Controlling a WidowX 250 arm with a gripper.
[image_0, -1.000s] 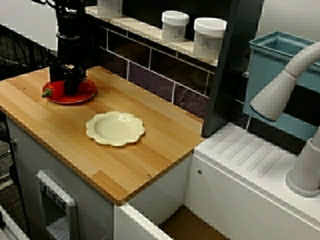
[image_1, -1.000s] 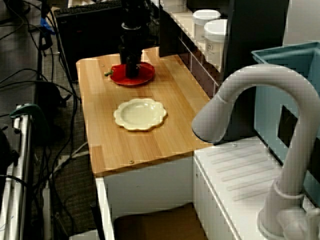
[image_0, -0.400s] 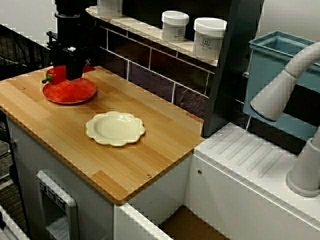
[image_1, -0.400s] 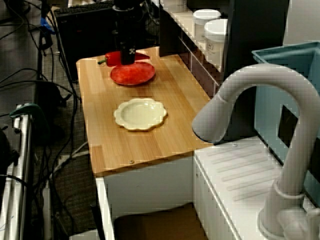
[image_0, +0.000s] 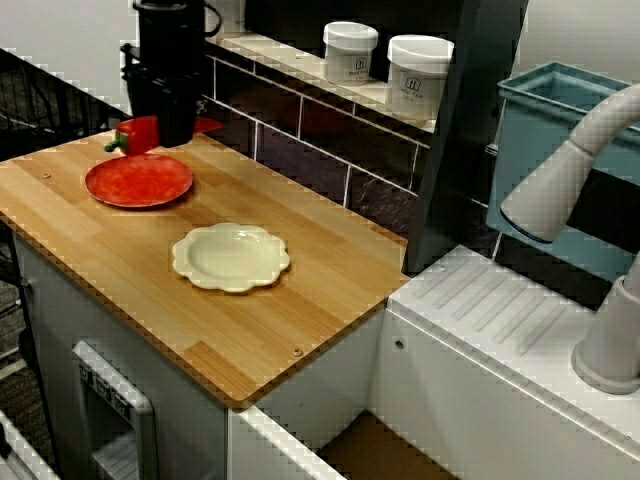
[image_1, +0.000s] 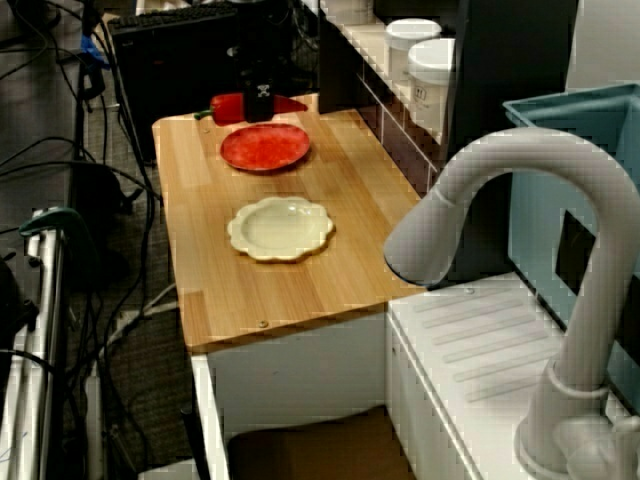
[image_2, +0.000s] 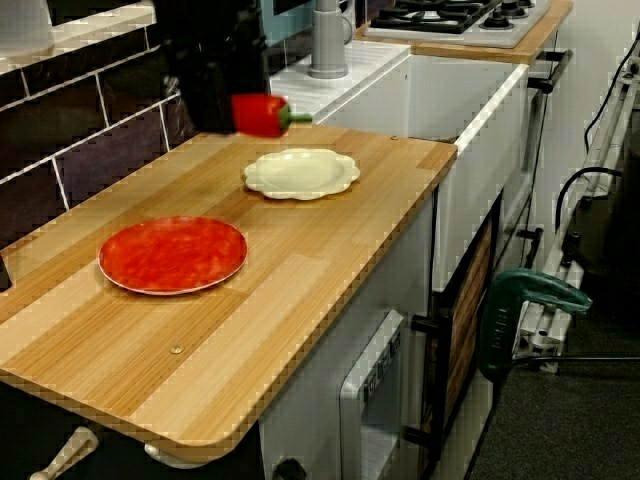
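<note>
**Black Arm, Ringed and Blocky**

Black throughout, arm (image_0: 168, 40) and gripper (image_0: 172, 132) alike. Built of stacked round sections parted by thin ring seams, faintly glossy where light catches. Squarer and bulkier at the gripper housing. Thin dark cable (image_0: 212, 18) looped beside the upper section. Small pale patch (image_1: 261, 92) on the gripper's face, seen in the view along the counter. Only a dark silhouette in the view from the counter's far end.
</note>
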